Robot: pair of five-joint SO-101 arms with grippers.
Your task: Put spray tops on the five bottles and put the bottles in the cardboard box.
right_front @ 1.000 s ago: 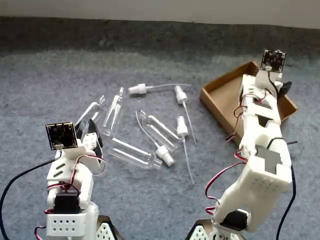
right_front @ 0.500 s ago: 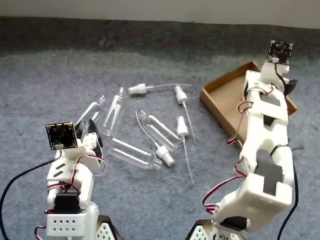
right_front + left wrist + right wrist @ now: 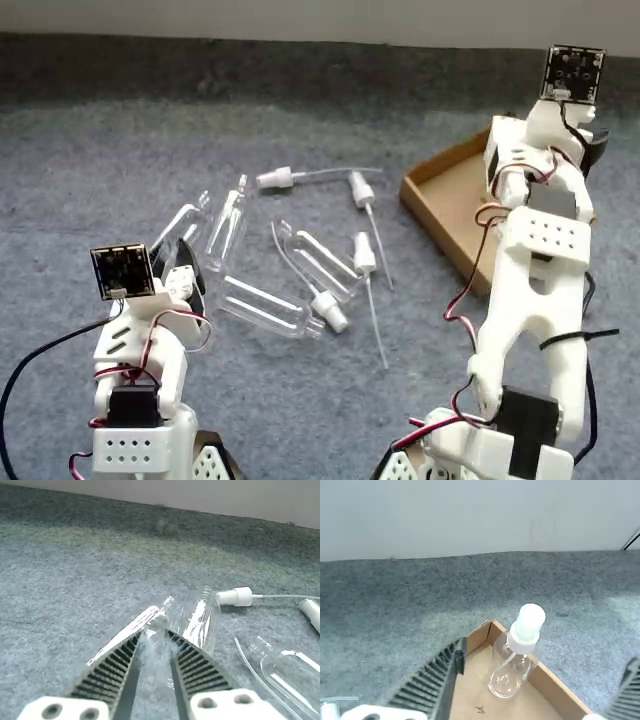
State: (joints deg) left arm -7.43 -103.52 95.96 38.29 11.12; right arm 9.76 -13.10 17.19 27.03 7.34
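Several clear bottles without tops lie on the grey carpet, among them a bottle [image 3: 265, 305] in the middle and a pair [image 3: 228, 220] by my left gripper [image 3: 186, 262]. Loose spray tops [image 3: 362, 190] with long tubes lie between them. In the left wrist view my left gripper [image 3: 155, 631] is shut, its tips against a lying bottle [image 3: 131, 632], with a second bottle [image 3: 201, 621] beside it. My right gripper [image 3: 545, 657] hangs wide open above the cardboard box [image 3: 555, 690]. A bottle with a spray top [image 3: 516, 660] stands upright in the box's corner.
The cardboard box [image 3: 440, 190] sits at the right, partly covered by the right arm [image 3: 540, 250]. One spray top [image 3: 235, 596] with a thin tube lies past the bottles. A pale wall runs along the far edge of the carpet.
The right arm has risen and drawn back from the box, its wrist camera higher and farther right. The left arm, bottles and tops have not moved.
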